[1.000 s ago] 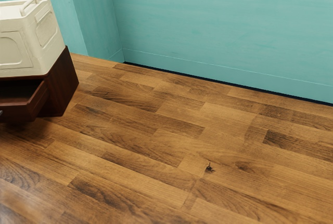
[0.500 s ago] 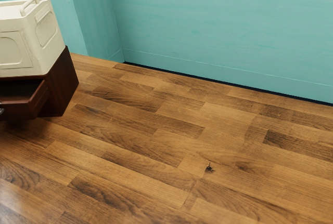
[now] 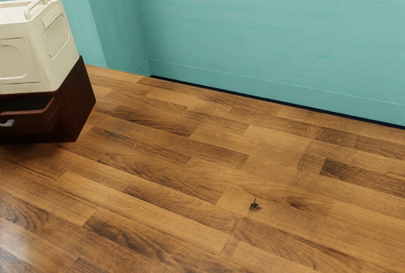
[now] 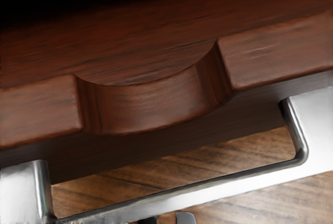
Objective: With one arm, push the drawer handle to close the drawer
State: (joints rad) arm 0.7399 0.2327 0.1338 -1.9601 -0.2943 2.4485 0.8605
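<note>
The dark brown drawer [image 3: 28,122] is still a little out of its cabinet [image 3: 77,105] at the exterior view's left edge. Its metal handle [image 3: 7,123] shows on the drawer front. In the wrist view the drawer's front board [image 4: 151,104], with a curved notch in its top edge, spans the picture, and the silver handle [image 4: 182,190] runs along its outer side. Dark tips of my gripper [image 4: 166,219] show right beside the handle bar; whether they touch it is not clear.
A cream lidded box [image 3: 38,51] stands on top of the cabinet. Wood-plank floor [image 3: 209,178] extends toward the exterior view's right, up to a teal wall [image 3: 272,32].
The drawer has slid inward, so less of it sticks out of the cabinet. Its handle has come further into the exterior view. The cabinet and the cream box have stayed put.
</note>
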